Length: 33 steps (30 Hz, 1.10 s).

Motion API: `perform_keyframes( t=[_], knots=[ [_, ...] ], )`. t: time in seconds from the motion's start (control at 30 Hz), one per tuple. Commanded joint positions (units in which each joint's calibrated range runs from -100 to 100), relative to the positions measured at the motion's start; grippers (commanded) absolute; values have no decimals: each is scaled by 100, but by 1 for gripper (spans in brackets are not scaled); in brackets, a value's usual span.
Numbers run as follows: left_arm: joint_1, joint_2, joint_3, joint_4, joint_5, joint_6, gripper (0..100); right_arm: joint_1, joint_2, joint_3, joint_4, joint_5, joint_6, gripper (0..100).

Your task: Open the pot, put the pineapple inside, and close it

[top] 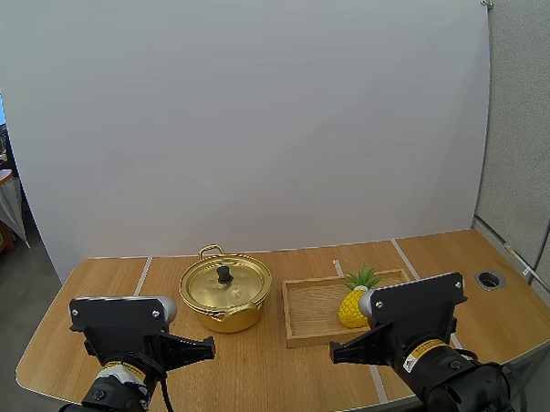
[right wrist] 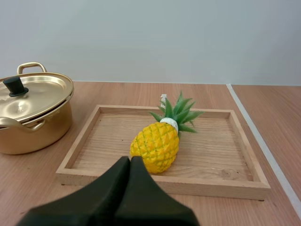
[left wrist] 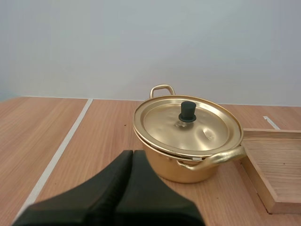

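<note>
At the near edge of the table [top: 265, 389] the left gripper [top: 208, 347] and right gripper [top: 336, 352] sit low. Each has its fingers pressed together into one dark wedge with nothing between them. This looks like a rest pose, so I judge that no step of the task has begun. The left wedge points at the pot [top: 226, 295] and the right at the pineapple [top: 354, 307]. That split would suit one arm lifting the lid while the other carries the fruit. Farther in, the pot stands left of the table's middle, just beside the tray [top: 307, 312] and, as far as I can tell, not touching it. Its lid [left wrist: 186, 123] is seated flat, and the black knob [left wrist: 187, 111] stands upright at the centre, free for a pinch from above. One handle faces the far edge and the other comes round toward the tray's near corner. The pineapple lies on its side in the tray, nearer the near rim. Its yellow body is turned toward the right gripper, and its green crown [right wrist: 178, 112] points at the tray's far right corner. The low rim probably keeps it from rolling, but the fingers would have to clear that rim on the way in.
</note>
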State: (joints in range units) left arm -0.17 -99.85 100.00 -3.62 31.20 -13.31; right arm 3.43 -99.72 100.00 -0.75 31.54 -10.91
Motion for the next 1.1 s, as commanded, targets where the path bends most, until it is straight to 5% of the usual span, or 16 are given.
perform_keyframes(
  t=[0.0, 0.77, 1.07],
  knots=[
    [17, -15, 0, 5, -53, -41, 0, -18, -28, 0, -1, -29, 32, 0],
    [20, -15, -76, 5, 4, -31, 0, -18, -28, 0, -1, -134, 32, 0],
    [20, -15, -1530, 451, 83, -31, 0, -18, -28, -1299, -38, 78, 32, 0]
  ],
)
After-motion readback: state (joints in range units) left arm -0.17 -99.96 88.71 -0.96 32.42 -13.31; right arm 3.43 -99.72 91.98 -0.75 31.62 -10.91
